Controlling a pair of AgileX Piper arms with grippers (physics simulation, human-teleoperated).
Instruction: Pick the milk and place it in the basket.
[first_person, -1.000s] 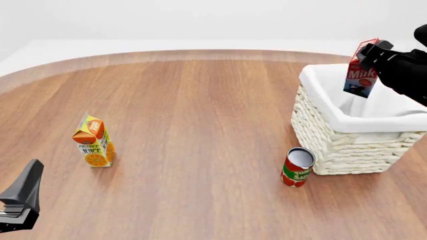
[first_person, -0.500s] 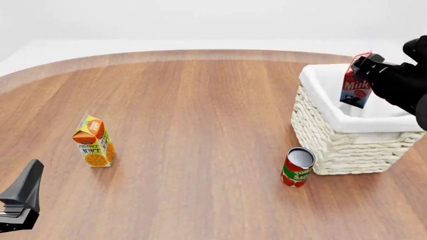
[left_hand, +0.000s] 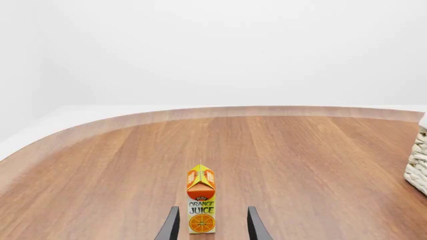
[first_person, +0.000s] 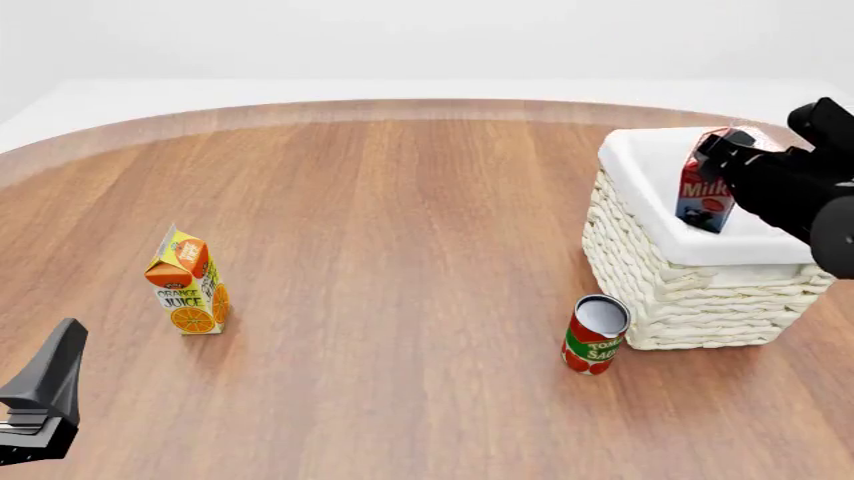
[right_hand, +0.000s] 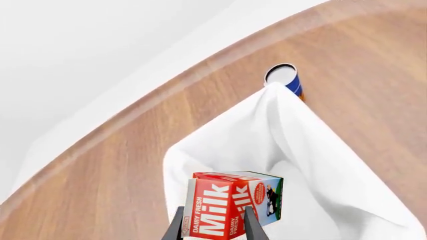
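Observation:
The milk (first_person: 703, 192), a red carton with white lettering and a blue-green lower part, hangs tilted over the white lining of the wicker basket (first_person: 674, 295). My right gripper (first_person: 718, 150) is shut on its top. In the right wrist view the milk (right_hand: 230, 202) sits between the two fingers (right_hand: 177, 225) above the basket's cloth lining (right_hand: 300, 150). My left gripper (first_person: 40, 395) rests open at the table's near left, far from the basket. It shows open in the left wrist view too (left_hand: 213, 212).
An orange juice carton (first_person: 187, 283) stands upright at the left, just ahead of the left gripper's fingers (left_hand: 201, 202). A red-green can (first_person: 594, 335) stands against the basket's near left corner. The table's curved far edge runs behind.
The right gripper has carried the milk downward and slightly left, from above the basket's rim down toward the lining. The left arm, juice carton and can have not moved.

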